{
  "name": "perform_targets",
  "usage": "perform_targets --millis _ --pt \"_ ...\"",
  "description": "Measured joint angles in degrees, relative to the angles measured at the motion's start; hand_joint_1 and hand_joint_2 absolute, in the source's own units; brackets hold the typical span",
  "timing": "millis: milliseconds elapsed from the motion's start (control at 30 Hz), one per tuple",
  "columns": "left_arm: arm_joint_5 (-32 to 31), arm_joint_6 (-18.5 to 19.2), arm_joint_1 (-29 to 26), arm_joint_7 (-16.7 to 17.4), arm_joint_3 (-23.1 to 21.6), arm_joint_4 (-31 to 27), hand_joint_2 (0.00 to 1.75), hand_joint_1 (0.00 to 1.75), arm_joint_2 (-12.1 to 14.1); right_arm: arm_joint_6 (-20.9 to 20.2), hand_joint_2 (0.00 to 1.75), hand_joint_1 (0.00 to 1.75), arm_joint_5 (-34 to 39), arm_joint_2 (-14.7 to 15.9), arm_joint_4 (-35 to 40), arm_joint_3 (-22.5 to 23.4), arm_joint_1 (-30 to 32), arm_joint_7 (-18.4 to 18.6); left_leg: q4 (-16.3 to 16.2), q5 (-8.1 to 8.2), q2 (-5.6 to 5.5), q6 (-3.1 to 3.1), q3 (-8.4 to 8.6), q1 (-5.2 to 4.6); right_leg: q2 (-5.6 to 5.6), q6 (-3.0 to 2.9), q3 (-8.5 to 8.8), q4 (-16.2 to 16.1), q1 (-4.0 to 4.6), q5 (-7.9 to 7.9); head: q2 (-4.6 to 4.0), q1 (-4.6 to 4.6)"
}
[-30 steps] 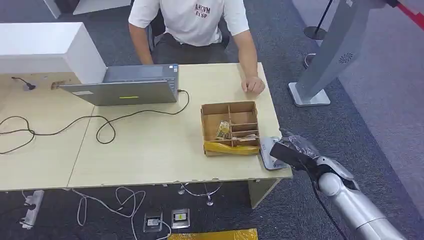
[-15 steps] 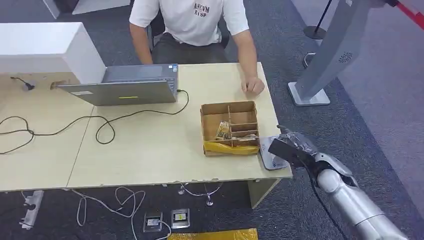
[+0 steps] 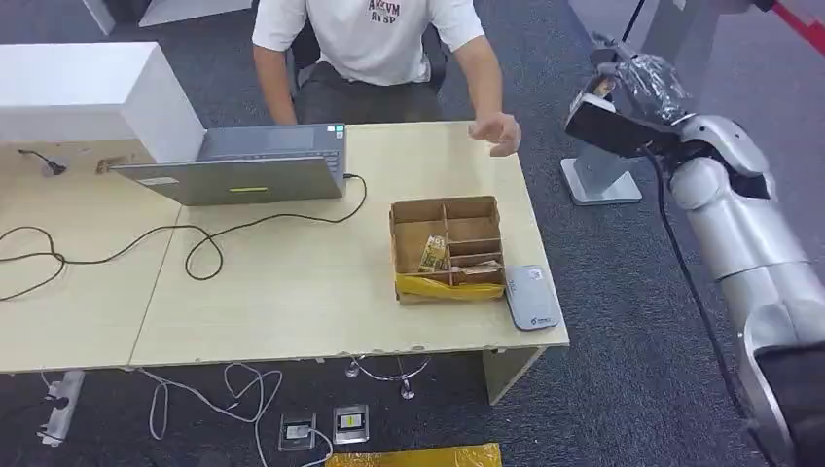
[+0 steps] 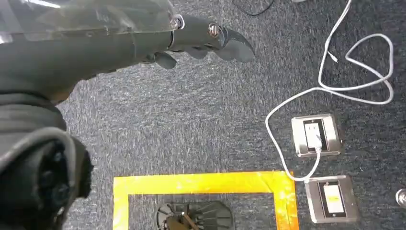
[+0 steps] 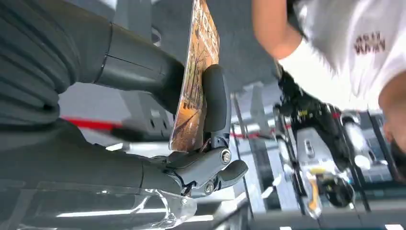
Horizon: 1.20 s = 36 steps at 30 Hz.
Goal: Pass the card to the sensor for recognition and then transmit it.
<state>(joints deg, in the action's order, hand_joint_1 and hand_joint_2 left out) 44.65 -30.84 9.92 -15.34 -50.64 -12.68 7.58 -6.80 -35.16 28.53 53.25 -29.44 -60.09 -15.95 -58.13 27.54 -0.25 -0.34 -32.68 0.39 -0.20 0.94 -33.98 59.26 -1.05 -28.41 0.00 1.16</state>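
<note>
Right hand (image 3: 623, 92) now raised high off the table's corner, pinching the card (image 5: 195, 81) between thumb and finger, toward the person's lifted hand (image 3: 496, 131). Sensor (image 3: 532, 296) lies uncovered beside the cardboard box (image 3: 448, 248). Left hand (image 4: 191, 40) hangs released over carpet.

Before me stands the pale wooden desk (image 3: 292, 292). On it, toward 11 o'clock, lies a grey open laptop (image 3: 243, 167), its black cable (image 3: 146, 241) looping over the top at 9 o'clock. Right of centre sits a brown cardboard divided box (image 3: 447, 249), with a flat grey card sensor (image 3: 531, 297) just beside it at 4 o'clock.
</note>
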Motion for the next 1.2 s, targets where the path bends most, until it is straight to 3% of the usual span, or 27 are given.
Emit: perform_targets --millis 200,433,667,833,867,900,933,967,1200 --pt "-0.15 0.79 0.12 -0.2 -0.04 -0.35 0.0 0.0 0.11 1.49 1.75 1.75 -3.98 -4.66 -9.08 -2.67 -8.78 -2.15 0.0 -0.01 -0.04 -0.01 0.0 0.05 -0.05 0.0 -0.01 0.01 0.05 0.0 0.0 -0.02" --pt "-0.2 0.83 0.12 -0.48 -0.39 -0.83 0.0 0.0 0.31 2.89 1.75 1.75 -5.05 -10.61 -17.7 -4.68 -15.06 -0.29 0.0 -0.02 -0.04 -0.02 0.0 0.06 -0.02 -0.01 -0.01 0.02 0.05 0.0 0.0 -0.02" --pt "5.81 0.85 -0.12 3.1 -0.26 -1.81 0.0 0.0 0.33 3.87 1.75 1.75 -5.71 -15.14 -23.68 -5.6 -17.3 1.7 0.0 -0.02 -0.05 -0.02 0.01 0.06 -0.04 -0.01 -0.01 0.0 0.06 0.0 0.0 -0.05" --pt "6.91 1.4 -0.12 3.39 -0.22 -1.92 0.0 0.0 0.33 4.0 1.75 1.69 -6.32 -16.96 -26.37 -6.23 -17.51 1.72 0.0 -0.02 -0.04 -0.02 0.04 0.06 -0.03 -0.01 -0.01 0.0 0.06 0.0 0.0 0.0" --pt "7.08 1.55 -0.13 3.5 -0.22 -1.92 0.0 0.0 0.33 4.0 1.75 1.59 -6.4 -17.27 -26.87 -6.39 -17.5 1.7 0.0 -0.02 -0.05 -0.02 0.04 0.06 -0.04 -0.01 -0.01 0.0 0.06 0.0 0.0 0.0" --pt "7.23 1.66 -0.14 3.56 -0.22 -1.92 0.0 0.0 0.33 4.0 1.75 1.22 -6.49 -17.44 -27.24 -6.45 -17.47 1.7 0.0 -0.02 -0.05 -0.02 0.03 0.06 -0.04 -0.01 -0.01 0.0 0.06 0.0 0.0 0.0" --pt "7.39 1.71 -0.14 3.65 -0.22 -1.92 0.0 0.0 0.35 3.98 1.75 0.73 -6.58 -17.64 -27.57 -6.5 -17.41 1.66 0.0 -0.02 -0.05 -0.02 0.04 0.06 -0.04 -0.01 -0.01 0.0 0.06 0.0 0.0 0.0" --pt "7.61 1.84 -0.14 3.69 -0.22 -1.92 0.0 0.0 0.35 3.96 1.75 0.02 -6.8 -17.9 -28.01 -6.63 -17.34 1.5 0.0 -0.02 -0.04 -0.02 0.04 0.06 -0.02 -0.01 -0.01 0.0 0.06 0.0 0.0 0.0" --pt "8.28 1.79 -0.14 3.72 -0.22 -1.9 0.0 0.0 0.35 4.68 1.75 0.0 -7.5 -18.21 -29.25 -7.3 -16.22 1.18 0.0 -0.02 -0.04 -0.02 0.05 0.06 -0.01 -0.01 -0.01 0.0 0.06 0.0 0.0 0.0"
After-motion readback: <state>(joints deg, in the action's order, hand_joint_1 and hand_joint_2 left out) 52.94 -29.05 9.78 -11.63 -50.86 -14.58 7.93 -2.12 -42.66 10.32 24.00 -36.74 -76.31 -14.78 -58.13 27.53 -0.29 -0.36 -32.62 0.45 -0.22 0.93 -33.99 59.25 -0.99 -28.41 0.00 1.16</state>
